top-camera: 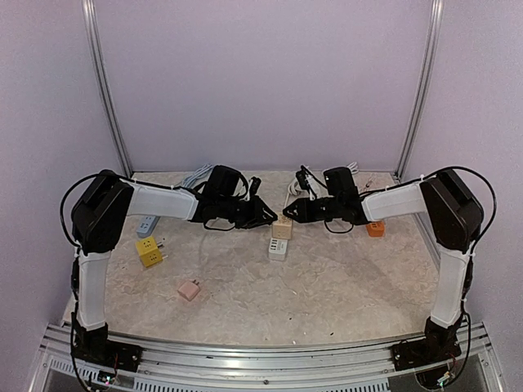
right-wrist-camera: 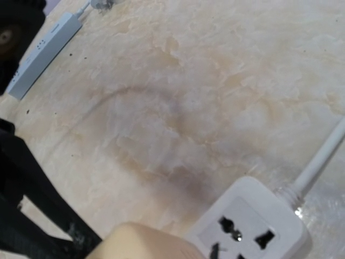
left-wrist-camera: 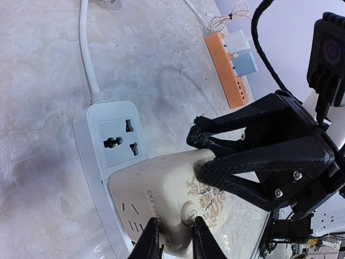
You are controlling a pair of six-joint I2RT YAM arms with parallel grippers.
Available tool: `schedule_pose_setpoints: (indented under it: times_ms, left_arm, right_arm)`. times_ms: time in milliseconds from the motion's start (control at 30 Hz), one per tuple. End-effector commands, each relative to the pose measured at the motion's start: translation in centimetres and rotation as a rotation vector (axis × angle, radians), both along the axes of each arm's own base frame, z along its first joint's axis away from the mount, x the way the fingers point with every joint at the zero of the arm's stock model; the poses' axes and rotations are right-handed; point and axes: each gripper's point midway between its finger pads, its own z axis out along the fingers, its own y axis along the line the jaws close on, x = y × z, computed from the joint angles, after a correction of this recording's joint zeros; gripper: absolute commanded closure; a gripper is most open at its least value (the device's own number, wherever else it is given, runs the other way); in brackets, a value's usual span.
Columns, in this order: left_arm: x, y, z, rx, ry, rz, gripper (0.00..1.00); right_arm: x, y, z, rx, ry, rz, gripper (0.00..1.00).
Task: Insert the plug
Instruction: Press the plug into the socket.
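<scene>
left gripper (left-wrist-camera: 173,229) and right gripper (left-wrist-camera: 200,154) are both clamped on the beige adapter (left-wrist-camera: 156,189) above the white power strip (left-wrist-camera: 89,135). i think two grips keep it straight for pushing in.

Left wrist view: beige adapter (left-wrist-camera: 161,199) and white power strip (left-wrist-camera: 87,144) ran off the bottom edge; adapter's prongs were hidden underneath. Right wrist view: adapter cropped to a blurred top corner, strip cut at the bottom-right.
</scene>
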Motion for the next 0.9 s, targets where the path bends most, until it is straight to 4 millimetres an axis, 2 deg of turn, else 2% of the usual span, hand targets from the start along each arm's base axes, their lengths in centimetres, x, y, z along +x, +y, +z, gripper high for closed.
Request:
schedule_pose_setpoints:
  times_ms: [0,100,467,867]
  left_arm:
    - [-2.8,-0.1,-4.5,0.073,0.101,-0.036,0.81]
    - [-3.1,-0.2,-4.6,0.077,0.102,-0.041,0.82]
    - [-3.3,-0.1,-4.8,0.082,0.108,-0.037,0.85]
    - [-2.8,0.3,-4.0,0.074,0.091,-0.021,0.78]
  right_arm:
    - [-4.6,-1.6,-7.5,-0.189,0.218,0.026,0.74]
    - [-4.4,-1.5,-6.3,-0.182,0.189,0.023,0.73]
    - [-5.2,-0.6,-5.9,-0.205,0.175,0.054,0.69]
    - [-3.5,0.5,-2.2,-0.166,0.117,0.051,0.62]
